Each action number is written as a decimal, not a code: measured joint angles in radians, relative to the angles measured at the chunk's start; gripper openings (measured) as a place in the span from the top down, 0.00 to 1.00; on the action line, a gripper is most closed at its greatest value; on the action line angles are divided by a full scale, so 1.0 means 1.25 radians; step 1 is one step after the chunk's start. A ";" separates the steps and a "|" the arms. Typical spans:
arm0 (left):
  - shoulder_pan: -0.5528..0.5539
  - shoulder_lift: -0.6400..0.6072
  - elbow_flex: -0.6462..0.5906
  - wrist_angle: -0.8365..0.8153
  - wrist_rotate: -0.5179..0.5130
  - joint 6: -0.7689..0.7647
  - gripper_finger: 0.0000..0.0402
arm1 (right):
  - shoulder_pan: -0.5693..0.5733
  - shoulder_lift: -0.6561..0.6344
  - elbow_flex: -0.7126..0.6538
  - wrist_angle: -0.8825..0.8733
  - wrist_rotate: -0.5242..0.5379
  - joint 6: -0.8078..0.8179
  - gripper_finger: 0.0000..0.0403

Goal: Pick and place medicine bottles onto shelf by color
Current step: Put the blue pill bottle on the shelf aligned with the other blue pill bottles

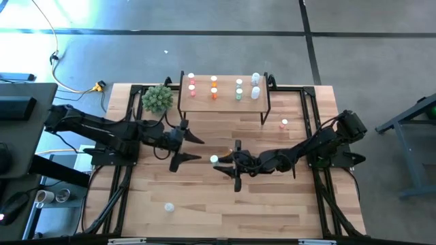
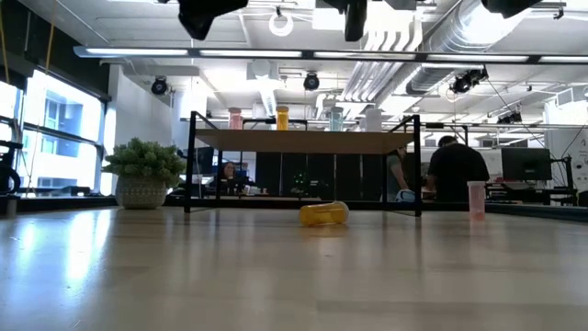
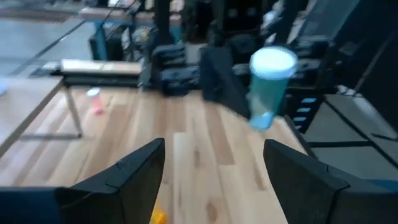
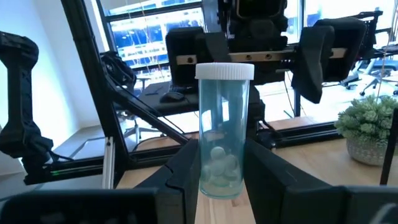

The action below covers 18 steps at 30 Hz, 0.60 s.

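- High view: the right gripper (image 1: 219,162) is hovering over mid-table, clamped on a teal bottle (image 1: 214,160) whose white cap is pointing up. The left gripper (image 1: 193,148) is moving just beside it with its fingers spread wide and nothing between them. The shelf (image 1: 225,102) is standing at the far edge, already carrying 8 bottles in 4 color columns, with a clear pair (image 1: 255,86) at its right end. A pink bottle (image 1: 284,124) is standing near the shelf's right legs, and another pale one (image 1: 169,207) is sitting near the front edge.
- Low view: a yellow bottle (image 2: 323,213) is lying on its side in front of the shelf, and the potted plant (image 2: 142,172) is standing to its left. Both grippers are hanging above the frame, hardly showing.
- Left wrist view: the teal bottle is floating ahead between the open fingers (image 3: 127,180), not touching them.
- Right wrist view: the bottle is standing upright in the pinched fingers (image 4: 185,175).
- Judgement: the carry step is in hand. The next move is calling for travel to the shelf's teal column, or a handover to the left arm first.
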 joint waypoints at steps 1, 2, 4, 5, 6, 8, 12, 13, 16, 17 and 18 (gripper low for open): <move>0.000 0.011 0.000 0.019 0.011 0.004 0.34 | -0.001 0.000 0.000 0.002 0.000 -0.002 0.77; 0.000 0.021 0.000 0.031 0.024 0.010 0.34 | -0.003 0.000 0.000 0.004 0.000 -0.003 0.77; 0.000 0.044 0.000 0.071 0.040 0.017 0.34 | -0.007 0.000 0.000 0.005 0.000 -0.003 0.77; 0.000 0.056 0.000 0.091 0.044 0.017 0.34 | -0.008 0.000 0.000 0.005 0.000 -0.003 0.77; 0.000 0.069 0.000 0.110 0.046 0.017 0.34 | -0.011 0.000 0.000 0.005 0.000 -0.006 0.77; 0.000 0.092 0.000 0.138 0.046 0.017 0.34 | -0.012 0.000 0.000 0.005 0.000 -0.016 0.77; 0.000 0.135 0.000 0.201 0.047 0.017 0.34 | -0.012 0.000 0.000 0.006 0.000 -0.031 0.77; 0.000 0.144 0.000 0.213 0.046 0.017 0.34 | -0.012 0.000 0.000 0.006 0.000 -0.032 0.77; 0.000 0.163 0.000 0.250 0.056 0.017 0.34 | -0.011 0.000 0.000 0.008 -0.001 -0.033 0.77; -0.001 0.167 0.000 0.259 0.062 0.017 0.34 | -0.010 0.000 0.000 0.009 -0.004 -0.038 0.77; -0.001 0.171 0.000 0.271 0.073 0.017 0.34 | -0.010 0.000 0.000 0.010 -0.003 -0.042 0.77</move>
